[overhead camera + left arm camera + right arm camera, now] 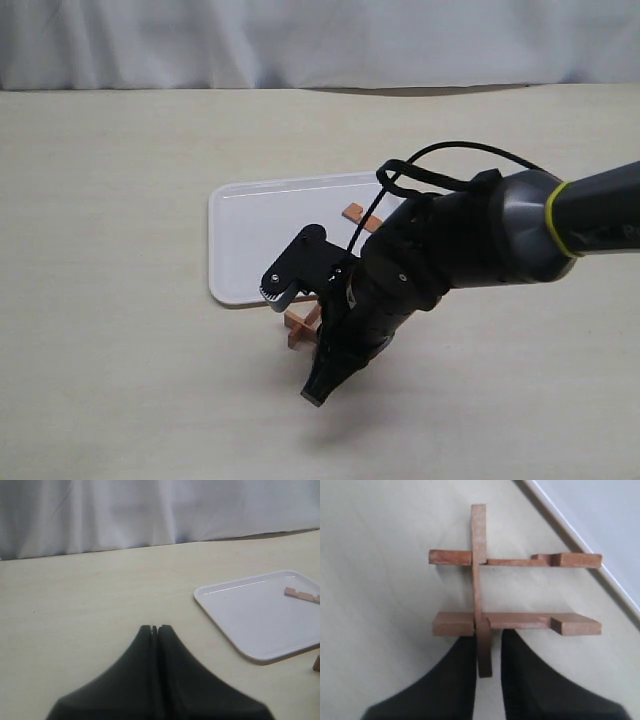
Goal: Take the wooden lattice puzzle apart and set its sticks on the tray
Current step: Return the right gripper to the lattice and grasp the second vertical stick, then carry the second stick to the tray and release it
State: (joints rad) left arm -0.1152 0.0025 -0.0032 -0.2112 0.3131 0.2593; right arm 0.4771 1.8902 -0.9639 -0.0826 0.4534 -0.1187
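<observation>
**A:** What does the puzzle look like on your side?

**B:** Your puzzle [479,587] is three reddish-brown sticks: one crossing two parallel ones. Both parallel ones show an open square notch near the free end. A fourth stick [357,215] lies loose on the tray [250,240], towards its far right part.

**A:** Where does it sit?

**B:** On the table [120,200], just beside the tray's near edge with one stick end reaching its rim.

**A:** And the right gripper?

**B:** Your right gripper [488,635] is narrow and straddles one end of the crossing stick. One finger [460,680] looks to be against the wood. A sliver of table shows between the stick and the other finger.

**A:** Surface and room?

**B:** The table is pale beige, matte and plain. A white curtain [300,40] runs along the back. The tray is white with a low rim and rounded corners.

**A:** Any difference between views?

**B:** In the exterior view your right arm [480,235] covers most of the puzzle, so only a few stick ends [298,327] poke out. The right wrist view shows all three sticks and the notches. Only the left wrist view shows your left gripper [154,628]. Its fingers are pressed together with nothing between them, over bare table and well apart from the tray [250,620]. That view also shows the loose stick [301,595], notches facing up, and a brown corner [317,664] at the frame edge. I can't tell what that corner is.
</observation>
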